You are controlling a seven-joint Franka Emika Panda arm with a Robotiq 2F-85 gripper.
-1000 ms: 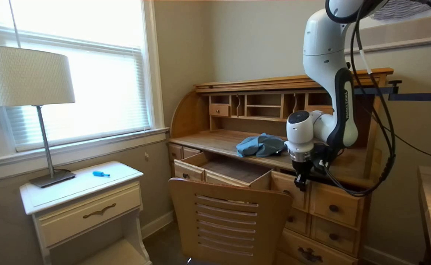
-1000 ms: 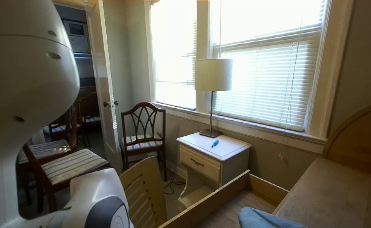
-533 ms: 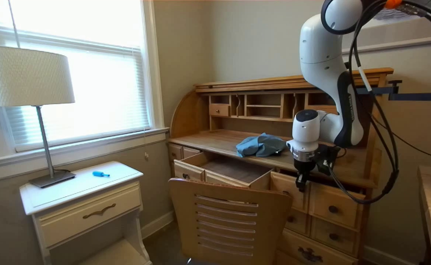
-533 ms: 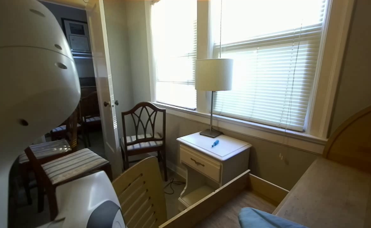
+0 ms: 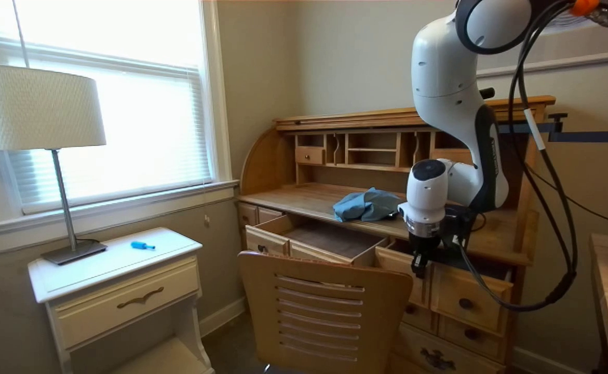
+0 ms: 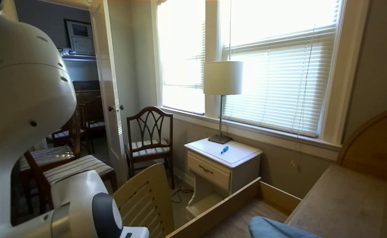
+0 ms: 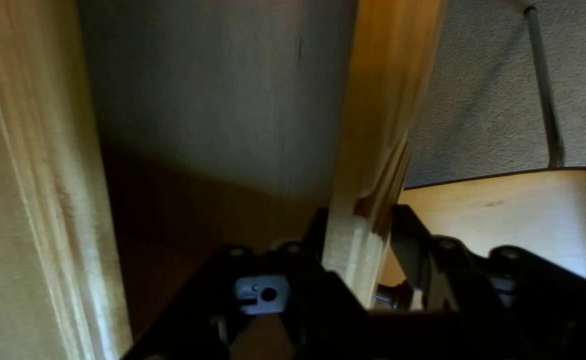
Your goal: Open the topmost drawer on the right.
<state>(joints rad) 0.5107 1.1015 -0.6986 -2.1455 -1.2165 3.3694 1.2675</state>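
Both my fingers [image 7: 409, 235] pinch the drawer [image 5: 451, 291], parted only by its front, one inside, one outside, low in the wrist view. Lower right in an exterior view, it has just slid further out, so I judge my pull is working; it stands partly open, with more travel likely needed.

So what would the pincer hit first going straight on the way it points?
Probably the topmost drawer: the pincer points down astride its front rim. Depth leaves it unclear whether that or the drawer floor comes first.
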